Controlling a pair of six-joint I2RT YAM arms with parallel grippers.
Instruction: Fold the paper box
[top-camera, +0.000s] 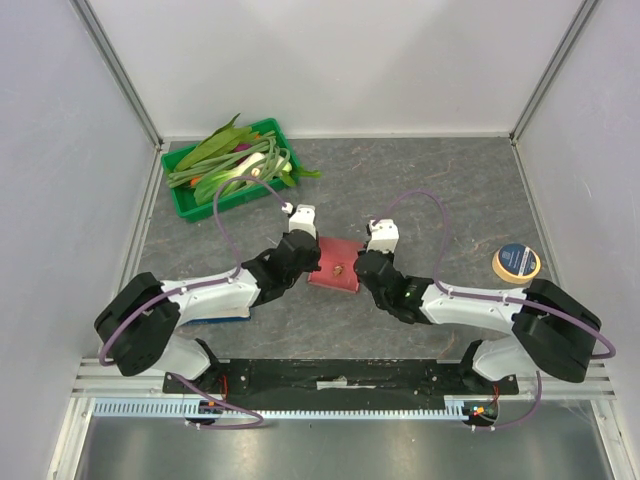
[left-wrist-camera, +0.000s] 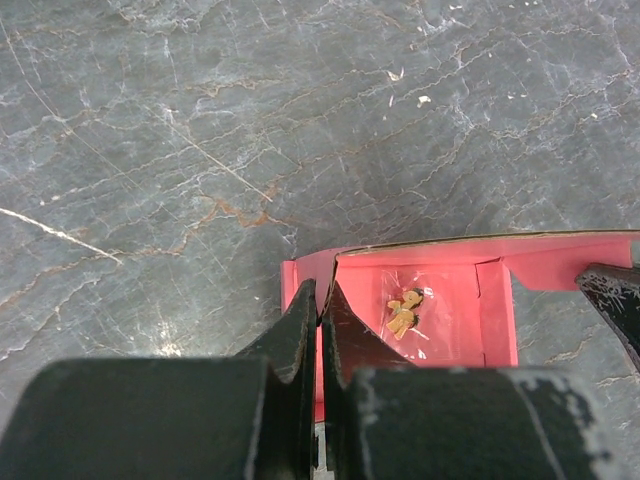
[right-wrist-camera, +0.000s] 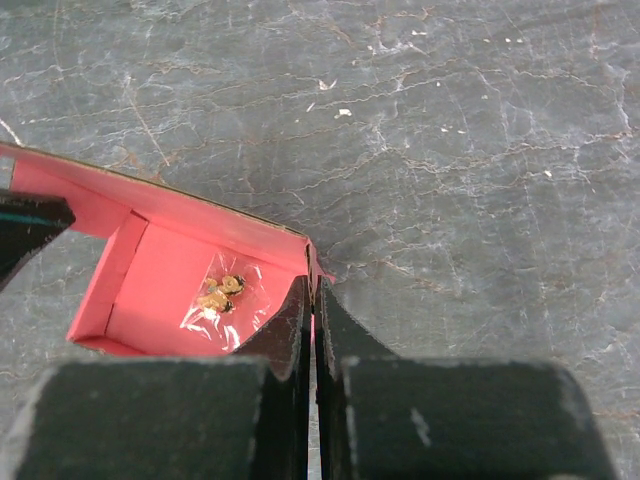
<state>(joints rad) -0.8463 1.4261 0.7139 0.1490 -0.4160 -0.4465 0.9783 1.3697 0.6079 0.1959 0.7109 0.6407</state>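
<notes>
From above, the box (top-camera: 336, 268) lies at the middle of the table (top-camera: 440, 190), pink and open-topped. The left fingers (top-camera: 317, 262) meet it at its 9 o'clock side and the right fingers (top-camera: 359, 264) at its 3 o'clock side. A green tray (top-camera: 183, 204) at 10 o'clock holds long green leaves and stalks (top-camera: 225, 165). A roll of tape (top-camera: 517, 262) lies flat at 3 o'clock.

On the left wrist view, the left fingers (left-wrist-camera: 312, 310) are pinched closed on the box's (left-wrist-camera: 470, 300) upright wall near a corner. Inside lies a clear packet (left-wrist-camera: 405, 312) with small brown bits.

On the right wrist view, the right fingers (right-wrist-camera: 304, 305) are clamped closed on the box's (right-wrist-camera: 150, 280) wall at the opposite corner, with the packet (right-wrist-camera: 222, 296) on its floor at 9 o'clock from the tips.
</notes>
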